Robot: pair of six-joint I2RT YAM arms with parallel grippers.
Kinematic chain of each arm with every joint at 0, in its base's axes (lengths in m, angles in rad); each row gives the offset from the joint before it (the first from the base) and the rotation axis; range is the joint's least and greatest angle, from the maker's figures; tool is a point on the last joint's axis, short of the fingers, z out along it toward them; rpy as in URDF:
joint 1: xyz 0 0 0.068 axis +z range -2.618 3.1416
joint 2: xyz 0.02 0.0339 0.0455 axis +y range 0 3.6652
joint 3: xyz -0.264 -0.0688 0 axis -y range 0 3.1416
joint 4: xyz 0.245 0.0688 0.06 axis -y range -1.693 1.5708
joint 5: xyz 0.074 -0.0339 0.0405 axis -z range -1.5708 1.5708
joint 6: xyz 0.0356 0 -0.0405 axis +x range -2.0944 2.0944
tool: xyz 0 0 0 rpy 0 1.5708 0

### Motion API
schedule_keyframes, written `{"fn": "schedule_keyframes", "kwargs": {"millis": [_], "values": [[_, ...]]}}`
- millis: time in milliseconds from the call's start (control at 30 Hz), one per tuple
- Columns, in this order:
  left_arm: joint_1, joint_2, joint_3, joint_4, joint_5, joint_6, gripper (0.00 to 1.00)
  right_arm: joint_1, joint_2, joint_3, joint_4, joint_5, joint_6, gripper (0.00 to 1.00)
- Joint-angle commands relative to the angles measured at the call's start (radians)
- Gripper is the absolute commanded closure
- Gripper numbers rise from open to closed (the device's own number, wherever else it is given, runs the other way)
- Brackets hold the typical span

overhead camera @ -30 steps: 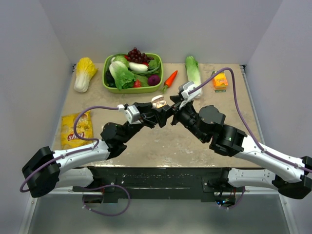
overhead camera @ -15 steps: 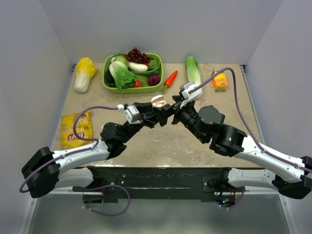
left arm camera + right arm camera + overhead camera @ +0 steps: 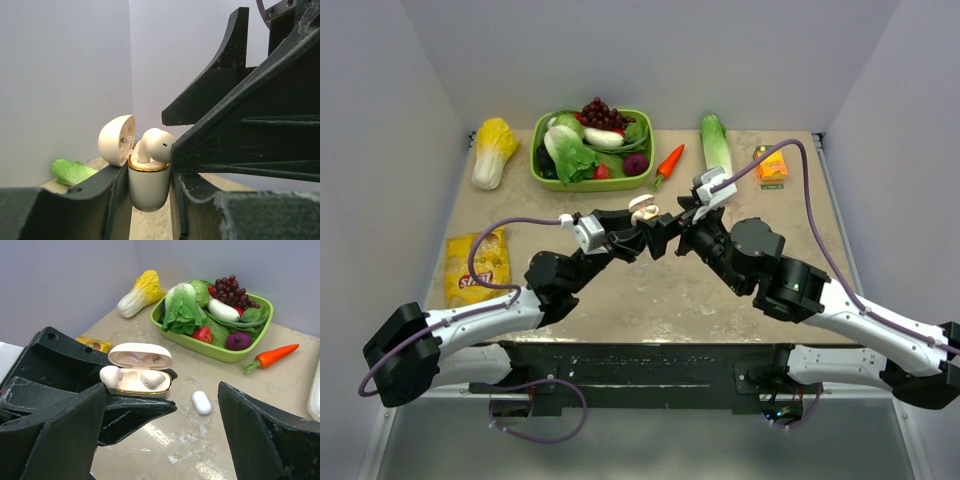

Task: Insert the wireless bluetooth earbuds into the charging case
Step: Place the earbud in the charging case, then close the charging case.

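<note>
The charging case (image 3: 147, 185) (image 3: 140, 385) (image 3: 642, 208) is held above the table with its lid open, and my left gripper (image 3: 148, 172) (image 3: 638, 228) is shut on its body. One earbud (image 3: 152, 378) sits in its slot. The other earbud (image 3: 157, 145) (image 3: 111, 376) sticks up out of the case at an angle, its head resting against one finger of my right gripper (image 3: 162, 390) (image 3: 670, 222). That gripper is open, its jaws spread wide on either side of the case with nothing held between them.
A small white oval object (image 3: 201, 402) lies on the table below the case. Farther back are a green basket (image 3: 638, 182) of vegetables, a carrot (image 3: 668, 162), a yellow cabbage (image 3: 495, 150), a long lettuce (image 3: 717, 145) and an orange box (image 3: 772, 165). A yellow snack bag (image 3: 478, 265) lies left.
The right arm has edged slightly right. The left arm and the case have barely moved.
</note>
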Motion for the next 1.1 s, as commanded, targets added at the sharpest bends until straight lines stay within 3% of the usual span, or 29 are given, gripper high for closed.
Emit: {"fn": "schedule_keyframes", "kwargs": {"millis": [0,500,700,800,900,967,1033,1067], "values": [[0.000,-0.038,0.020,0.059,0.014,0.029,1.00,-0.004,-0.018,0.021,0.000,0.065,-0.005,0.07],[0.000,-0.062,0.012,0.053,0.016,0.026,1.00,-0.015,-0.035,0.027,-0.005,0.093,-0.005,0.07],[0.000,-0.058,0.009,0.036,0.002,0.034,1.00,-0.015,-0.145,-0.062,0.116,0.010,-0.005,0.07],[0.000,-0.063,-0.006,0.036,0.003,0.037,1.00,-0.015,-0.162,-0.061,0.132,0.038,-0.005,0.13],[0.000,-0.078,-0.037,0.048,0.019,0.055,1.00,-0.015,-0.125,-0.020,0.104,0.065,-0.002,0.33],[0.000,-0.089,-0.070,0.066,0.057,0.077,1.00,-0.015,-0.090,0.039,0.037,0.070,0.001,0.57],[0.000,-0.104,-0.092,0.079,0.091,0.110,1.00,-0.016,-0.043,0.085,-0.022,0.073,0.003,0.74],[0.000,-0.112,-0.098,0.079,0.100,0.117,1.00,-0.015,-0.033,0.094,-0.034,0.070,0.004,0.90]]}}
